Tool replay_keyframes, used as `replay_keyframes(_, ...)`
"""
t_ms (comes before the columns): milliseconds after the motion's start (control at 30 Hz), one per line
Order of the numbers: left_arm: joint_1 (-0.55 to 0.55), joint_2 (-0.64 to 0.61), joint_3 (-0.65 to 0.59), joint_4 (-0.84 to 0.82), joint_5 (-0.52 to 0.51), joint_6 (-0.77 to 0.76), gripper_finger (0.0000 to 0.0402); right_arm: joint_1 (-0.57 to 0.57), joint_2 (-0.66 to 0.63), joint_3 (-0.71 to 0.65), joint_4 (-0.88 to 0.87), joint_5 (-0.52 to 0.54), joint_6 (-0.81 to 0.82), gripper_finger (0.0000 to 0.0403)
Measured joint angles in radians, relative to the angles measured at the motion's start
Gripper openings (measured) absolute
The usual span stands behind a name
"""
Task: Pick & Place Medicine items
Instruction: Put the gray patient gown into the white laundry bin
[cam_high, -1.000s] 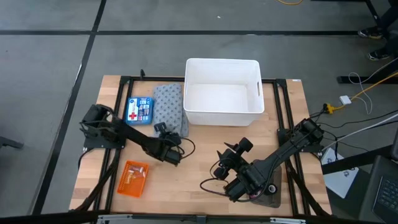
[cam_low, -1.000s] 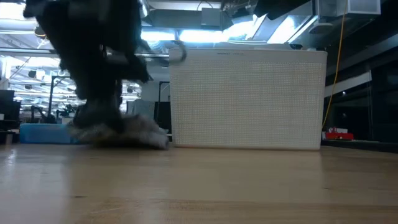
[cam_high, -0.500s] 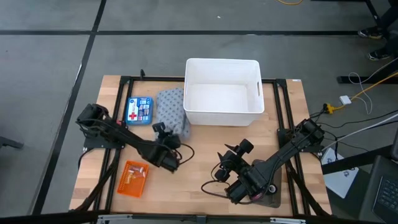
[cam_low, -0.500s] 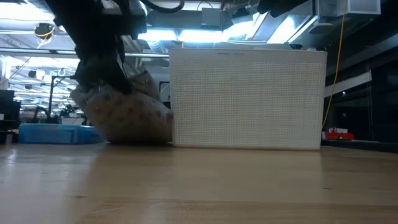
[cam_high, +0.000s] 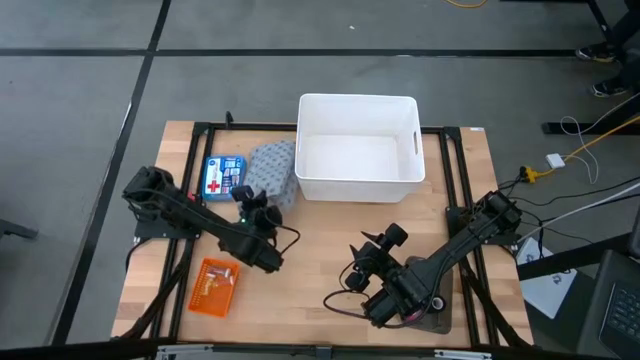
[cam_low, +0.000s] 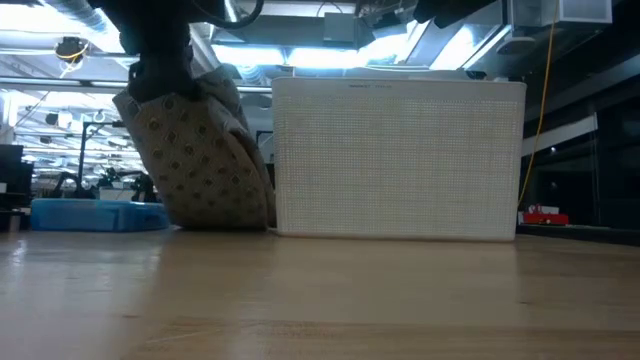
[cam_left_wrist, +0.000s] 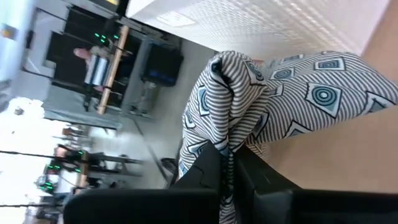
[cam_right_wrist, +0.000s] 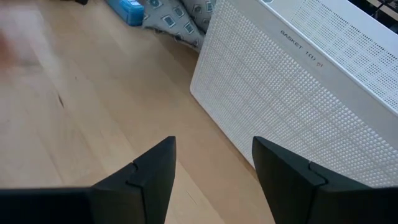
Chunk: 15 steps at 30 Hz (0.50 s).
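Left wrist view: your left gripper (cam_left_wrist: 227, 163) is pinched shut on the cloth (cam_left_wrist: 292, 102), lifting one edge beside the basket (cam_high: 357, 147). Raise slowly, clear of the blue box (cam_high: 223, 176). Right gripper (cam_right_wrist: 212, 163) waits, open and empty.

A dark gripper (cam_low: 165, 75) holds the patterned cloth (cam_low: 200, 160) lifted beside the white basket (cam_low: 400, 160).
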Motion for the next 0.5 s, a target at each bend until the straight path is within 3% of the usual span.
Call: replay_keyframes(500, 0.08, 0.0, 0.116, -0.062, -0.156, 0.132, 0.0002, 0.0, 0.0, 0.0, 0.0, -0.001, 0.0, 0.0212)
